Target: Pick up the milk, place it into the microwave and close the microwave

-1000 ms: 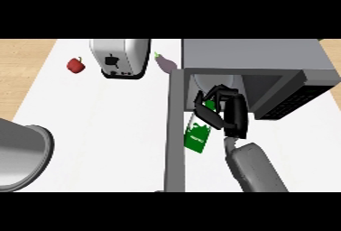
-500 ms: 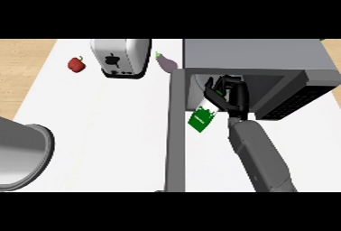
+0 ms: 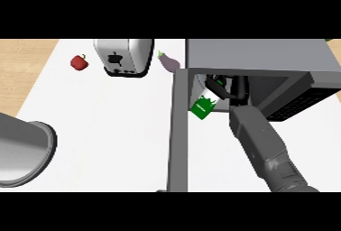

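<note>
With the right hand (image 3: 226, 90) curled round the milk (image 3: 202, 107) at the microwave (image 3: 266, 58) mouth, the carton could catch the open door (image 3: 178, 135) beside it and tip.

counter (image 3: 113, 135): white top | floor (image 3: 26, 67): light wood (left side)
</note>
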{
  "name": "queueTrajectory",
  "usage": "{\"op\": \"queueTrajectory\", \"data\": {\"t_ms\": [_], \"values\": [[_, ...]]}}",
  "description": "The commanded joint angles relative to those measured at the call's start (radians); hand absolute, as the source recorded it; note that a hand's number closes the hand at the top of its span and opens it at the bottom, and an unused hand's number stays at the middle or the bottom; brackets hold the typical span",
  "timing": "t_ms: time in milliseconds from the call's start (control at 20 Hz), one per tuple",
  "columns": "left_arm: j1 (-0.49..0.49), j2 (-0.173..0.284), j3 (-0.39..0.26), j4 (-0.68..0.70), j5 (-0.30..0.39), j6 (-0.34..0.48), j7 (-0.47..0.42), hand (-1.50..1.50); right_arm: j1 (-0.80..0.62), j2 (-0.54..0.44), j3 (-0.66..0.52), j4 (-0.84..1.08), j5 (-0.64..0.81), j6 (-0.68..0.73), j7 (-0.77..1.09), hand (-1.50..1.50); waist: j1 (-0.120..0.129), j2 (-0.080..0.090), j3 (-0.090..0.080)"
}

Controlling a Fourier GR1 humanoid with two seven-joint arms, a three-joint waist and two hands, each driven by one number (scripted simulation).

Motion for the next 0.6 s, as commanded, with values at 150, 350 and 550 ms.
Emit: {"op": "queueTrajectory", "data": {"t_ms": [150,350,550], "values": [[-0.058,0.025,0.005,0.034,0.014,0.021,0.029,-1.5,-0.129,-0.036,-0.006,0.173,0.071,-0.112,-0.058,1.5,0.013,0.007,0.0],[-0.078,0.039,0.0,0.085,0.009,-0.012,0.003,-1.5,-0.17,-0.019,0.064,0.229,0.169,-0.3,-0.059,1.5,0.03,0.016,-0.001],[-0.066,0.02,-0.006,0.077,-0.034,-0.011,-0.015,-1.5,-0.184,-0.065,0.073,0.27,0.2,-0.351,-0.061,1.5,0.028,0.016,0.0]]}}
